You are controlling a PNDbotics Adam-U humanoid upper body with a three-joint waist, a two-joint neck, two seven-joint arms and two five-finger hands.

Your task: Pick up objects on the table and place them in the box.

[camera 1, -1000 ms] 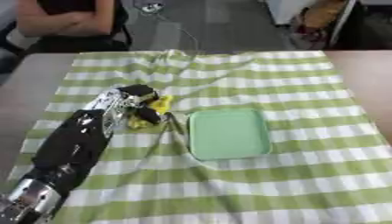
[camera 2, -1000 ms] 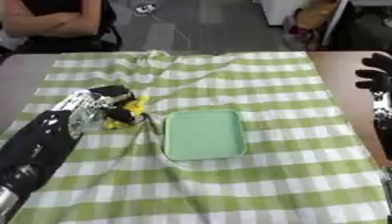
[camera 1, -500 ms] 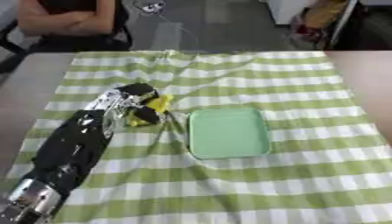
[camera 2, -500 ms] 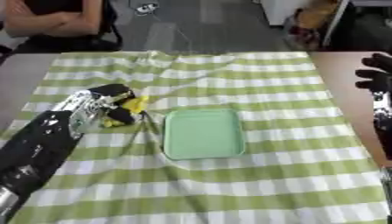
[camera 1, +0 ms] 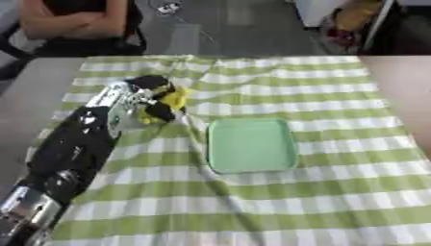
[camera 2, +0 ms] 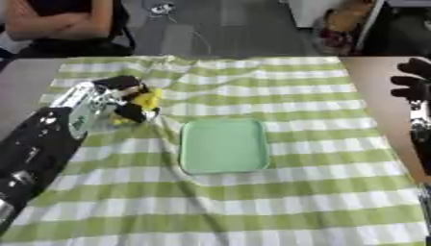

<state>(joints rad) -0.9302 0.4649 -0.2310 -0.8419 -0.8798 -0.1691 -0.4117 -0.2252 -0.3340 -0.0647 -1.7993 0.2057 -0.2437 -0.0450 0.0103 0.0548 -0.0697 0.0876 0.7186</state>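
The left hand lay over the green-and-white checked cloth at about 10 o'clock from the table's middle, its arm running in from the lower left corner. Its fingers were curled round a small yellow object, which showed between the dark fingertips and the silver palm. Whether the object was lifted clear of the cloth or resting on it could not be told.

The box, a shallow pale-green tray with rounded corners, sat on the cloth near the middle, at about 4 o'clock from the held object and just beside the hand. Nothing showed inside it.

The right hand appeared only in the right eye view, at 3 o'clock by the picture's edge, over the bare brown table past the cloth's border. Its dark fingers pointed left, relaxed, with nothing in them, well apart from the box.
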